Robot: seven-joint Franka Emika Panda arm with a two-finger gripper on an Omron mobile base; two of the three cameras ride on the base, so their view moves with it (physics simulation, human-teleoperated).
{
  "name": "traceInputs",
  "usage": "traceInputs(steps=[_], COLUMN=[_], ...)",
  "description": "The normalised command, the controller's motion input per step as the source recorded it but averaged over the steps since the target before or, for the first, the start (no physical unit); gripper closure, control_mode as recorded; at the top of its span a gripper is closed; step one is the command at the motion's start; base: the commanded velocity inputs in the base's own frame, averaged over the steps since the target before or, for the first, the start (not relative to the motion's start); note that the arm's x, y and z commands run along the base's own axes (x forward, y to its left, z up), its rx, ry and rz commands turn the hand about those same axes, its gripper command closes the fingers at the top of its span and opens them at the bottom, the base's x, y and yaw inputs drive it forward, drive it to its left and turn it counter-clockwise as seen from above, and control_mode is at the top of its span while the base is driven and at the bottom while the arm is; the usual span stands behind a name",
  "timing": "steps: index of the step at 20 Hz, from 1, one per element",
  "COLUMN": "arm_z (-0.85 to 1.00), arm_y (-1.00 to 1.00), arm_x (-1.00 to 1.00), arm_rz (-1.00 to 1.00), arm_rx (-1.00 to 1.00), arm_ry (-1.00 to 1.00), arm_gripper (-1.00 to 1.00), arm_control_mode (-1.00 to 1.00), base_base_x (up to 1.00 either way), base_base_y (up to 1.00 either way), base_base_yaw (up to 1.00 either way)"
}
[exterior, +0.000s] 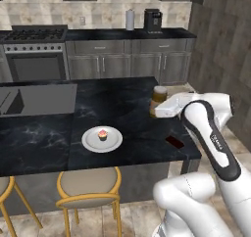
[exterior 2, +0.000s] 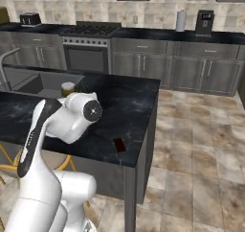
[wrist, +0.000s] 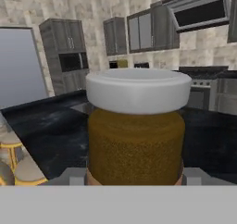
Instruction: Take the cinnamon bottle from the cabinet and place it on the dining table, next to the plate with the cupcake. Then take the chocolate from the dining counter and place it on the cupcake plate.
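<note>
Your gripper (wrist: pixel 134 179) holds the cinnamon bottle (exterior: pixel 159 98) upright by its base, well above the black marble surface (exterior: pixel 122 104) and right of the plate (exterior: pixel 102 139) carrying the cupcake (exterior: pixel 102 134). That suits setting it down beside the plate, while the chocolate (exterior: pixel 174 142) waits near the surface's front edge.

No legible text, brand, number or sign is being shown anywhere. A small light marking is being carried on the robot arm's (exterior: pixel 214 138) black strip in the left base view, but it is too blurred to be read. No readable lettering is being displayed on the cinnamon bottle (wrist: pixel 136 130).
</note>
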Motion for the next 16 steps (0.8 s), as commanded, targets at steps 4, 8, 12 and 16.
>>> traceInputs(steps=[4,8,12,16], arm_z=[-0.97,-0.97,-0.91,-0.72], arm_y=[0.17,0.10,0.25,0.19], arm_x=[1.00,0.99,0.69,0.19], arm_rz=[0.20,0.01,0.00,0.00], arm_rx=[0.00,-0.03,-0.07,-0.06], arm_ry=[0.09,0.06,0.06,0.01], arm_gripper=[1.00,1.00,1.00,1.00], arm_control_mode=[-1.00,-1.00,-1.00,-1.00], base_base_x=[0.00,0.00,0.00,0.00], base_base_y=[0.00,0.00,0.00,0.00], base_base_yaw=[0.00,0.00,0.00,0.00])
